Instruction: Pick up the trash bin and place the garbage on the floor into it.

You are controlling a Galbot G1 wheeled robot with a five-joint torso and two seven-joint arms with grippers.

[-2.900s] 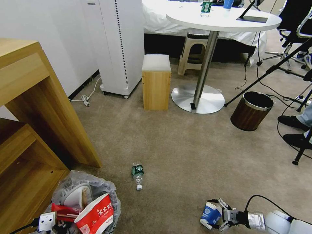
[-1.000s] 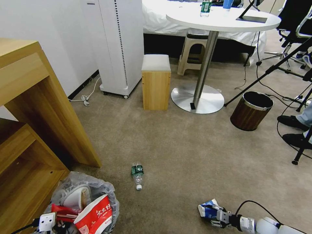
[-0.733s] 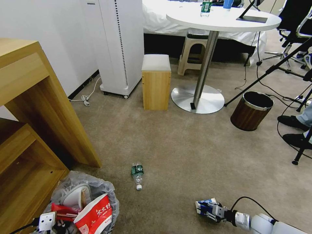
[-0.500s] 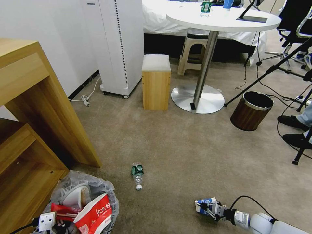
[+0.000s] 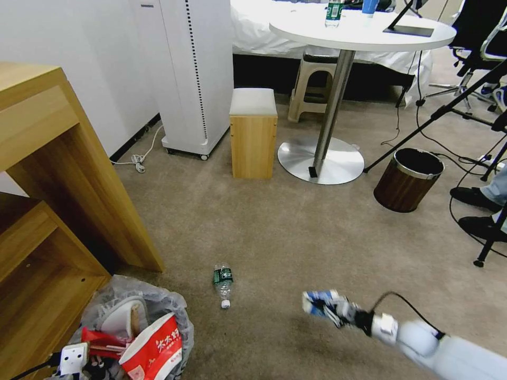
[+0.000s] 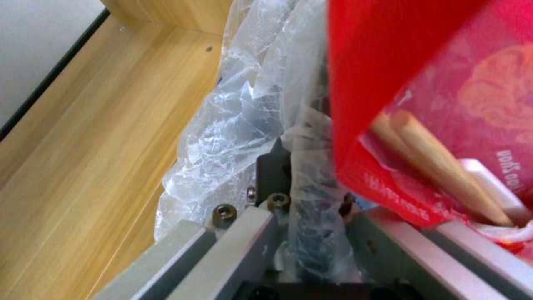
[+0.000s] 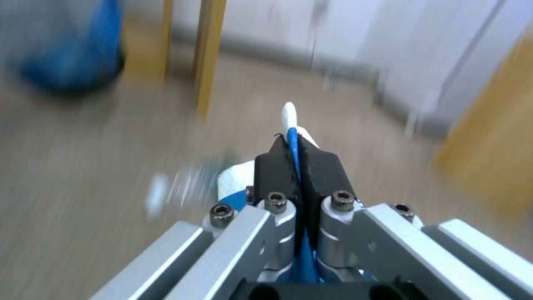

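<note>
Floor: beige carpet, mostly cleared; one piece of litter is left lying on it.
Trash bin: one, held low at the robot's left beside the wooden shelf; it is already loaded with a white slipper, a red-white paper bowl and a red wrapper (more may be hidden underneath).
Left gripper: clamped on the bin's bagged rim.
Carton: one, blue-white, lifted off the carpet, not yet in the bin.
Right gripper: pinched shut on the carton's edge.
Bottle: one, green-labelled, lying just beyond the bin, judged the last item to collect.
</note>
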